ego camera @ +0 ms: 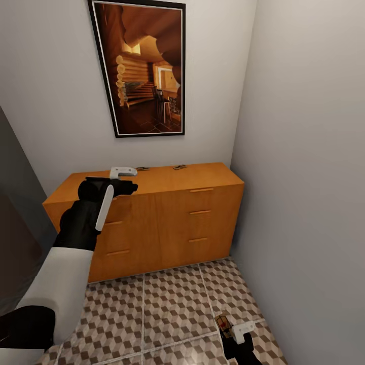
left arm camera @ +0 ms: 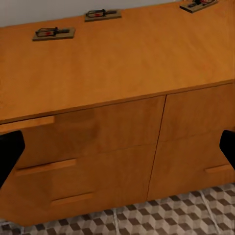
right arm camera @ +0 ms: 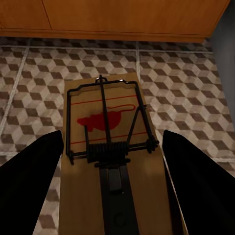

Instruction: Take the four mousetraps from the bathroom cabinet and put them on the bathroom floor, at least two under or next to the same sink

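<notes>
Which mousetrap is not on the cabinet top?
The mousetrap between the right tool fingers, above the tiled floor; the other three lie on the cabinet.

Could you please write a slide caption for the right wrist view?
Mousetrap between the right gripper's dark fingers, over the cube-patterned bathroom floor before the cabinet.

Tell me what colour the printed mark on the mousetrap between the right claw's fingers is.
Red, on the flat brown wooden mousetrap; clearest in the right wrist view.
</notes>
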Controlling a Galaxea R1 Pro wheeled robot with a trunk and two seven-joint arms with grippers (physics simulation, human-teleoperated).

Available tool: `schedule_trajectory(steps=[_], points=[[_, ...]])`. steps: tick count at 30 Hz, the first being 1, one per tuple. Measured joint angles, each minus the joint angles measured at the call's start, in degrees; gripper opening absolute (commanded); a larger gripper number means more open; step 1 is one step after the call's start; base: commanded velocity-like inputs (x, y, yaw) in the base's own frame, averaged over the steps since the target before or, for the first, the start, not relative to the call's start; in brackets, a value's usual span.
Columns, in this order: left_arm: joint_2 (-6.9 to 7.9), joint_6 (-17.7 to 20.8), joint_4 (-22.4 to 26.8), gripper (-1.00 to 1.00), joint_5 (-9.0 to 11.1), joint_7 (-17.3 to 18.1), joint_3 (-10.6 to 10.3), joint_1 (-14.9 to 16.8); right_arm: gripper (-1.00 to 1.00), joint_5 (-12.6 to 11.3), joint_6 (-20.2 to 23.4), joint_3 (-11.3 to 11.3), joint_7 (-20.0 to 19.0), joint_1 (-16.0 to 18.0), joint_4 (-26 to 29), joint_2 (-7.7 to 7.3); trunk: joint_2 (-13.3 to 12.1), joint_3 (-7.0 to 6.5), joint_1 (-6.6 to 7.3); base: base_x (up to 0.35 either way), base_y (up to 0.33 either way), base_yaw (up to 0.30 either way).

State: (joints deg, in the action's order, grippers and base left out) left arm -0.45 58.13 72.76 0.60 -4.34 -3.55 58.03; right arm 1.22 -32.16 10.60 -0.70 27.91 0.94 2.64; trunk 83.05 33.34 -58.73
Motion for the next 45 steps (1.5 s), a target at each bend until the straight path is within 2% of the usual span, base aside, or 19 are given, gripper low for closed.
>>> schedule_trajectory(steps=[11,17,26,34,45], points=[[0.26,0.0,0.3,1.0,0.0,0.0,-0.7,0.0,-1.0,0.0,0.1,0.0,0.1,0.0,-0.1,0.73,0.0,0.0,0.0,0.01,0.0,0.0],[0.28,0.0,0.3,1.0,0.0,0.0,-0.8,0.0,-1.0,0.0,0.1,0.0,0.2,0.0,-0.1,0.68,0.0,0.0,0.02,0.14,0.035,0.0],[1.41,0.0,0.2,1.0,0.0,0.0,-0.8,0.0,-1.0,0.0,0.1,0.0,0.1,0.0,-0.1,0.44,0.0,0.0,0.03,0.26,0.116,0.0],[1.83,0.0,0.1,1.0,0.0,0.0,-0.9,0.0,-1.0,0.0,0.1,0.0,0.1,0.0,-0.1,0.19,0.0,0.0,0.02,0.196,0.023,0.0],[1.88,0.0,-0.1,1.0,0.0,0.0,-0.9,0.0,-1.0,0.0,0.1,0.0,0.2,0.0,-0.1,0.17,0.0,0.0,0.01,0.048,0.001,0.0]])
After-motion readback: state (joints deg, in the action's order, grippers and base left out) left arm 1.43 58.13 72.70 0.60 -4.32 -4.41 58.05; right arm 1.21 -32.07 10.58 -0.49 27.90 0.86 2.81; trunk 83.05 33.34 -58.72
